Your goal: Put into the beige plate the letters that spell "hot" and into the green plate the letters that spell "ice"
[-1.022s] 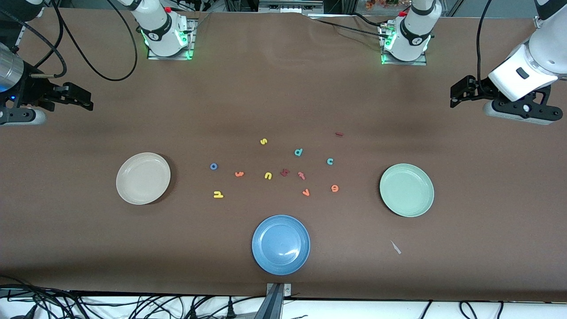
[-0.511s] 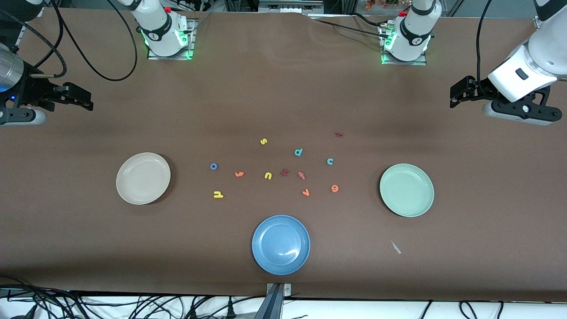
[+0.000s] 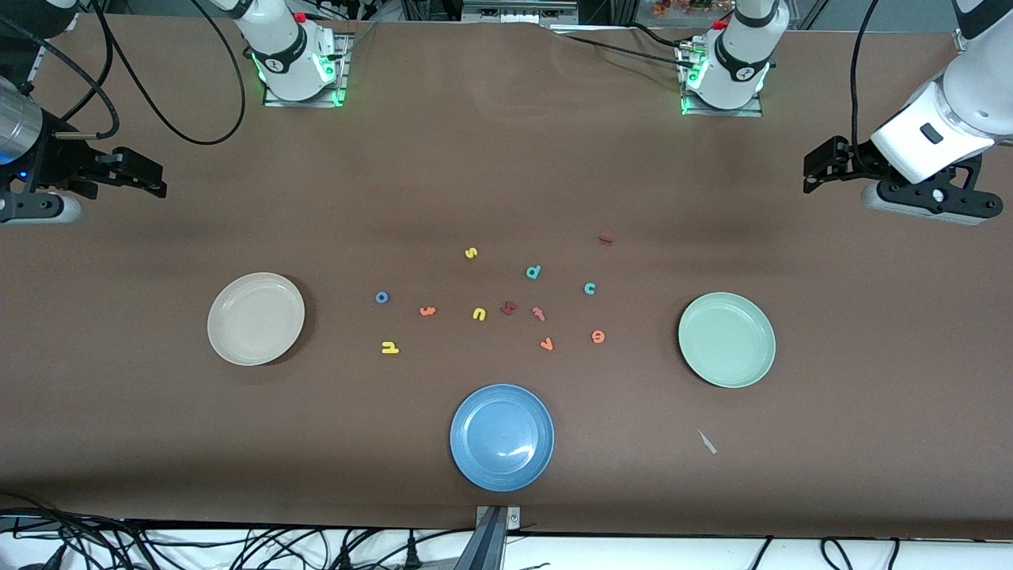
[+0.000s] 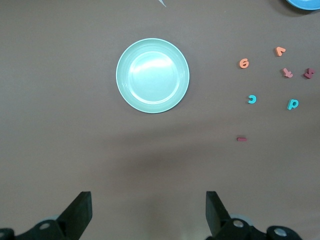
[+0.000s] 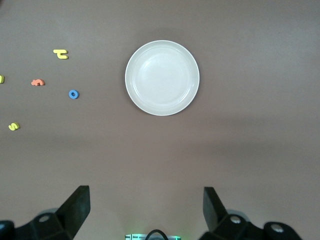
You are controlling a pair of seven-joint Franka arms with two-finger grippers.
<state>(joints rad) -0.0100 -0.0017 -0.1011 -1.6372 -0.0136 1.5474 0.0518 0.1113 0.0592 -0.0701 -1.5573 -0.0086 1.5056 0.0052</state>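
Nothing is sorted yet. The beige plate (image 3: pixel 256 318) is sitting empty toward the right arm's end of the table (image 3: pixel 506 158), the green plate (image 3: pixel 726 340) empty toward the left arm's end. The right gripper (image 5: pixel 145 212) is hanging over its end, fingers spread on nothing; the left gripper (image 4: pixel 148 215) is doing likewise. All six letters are lying mid-table between the plates: h (image 3: pixel 389 347), o (image 3: pixel 382 298), t (image 3: pixel 427 311), e (image 3: pixel 597 336), c (image 3: pixel 589 288) and i (image 3: pixel 606 239), so every pick is left.
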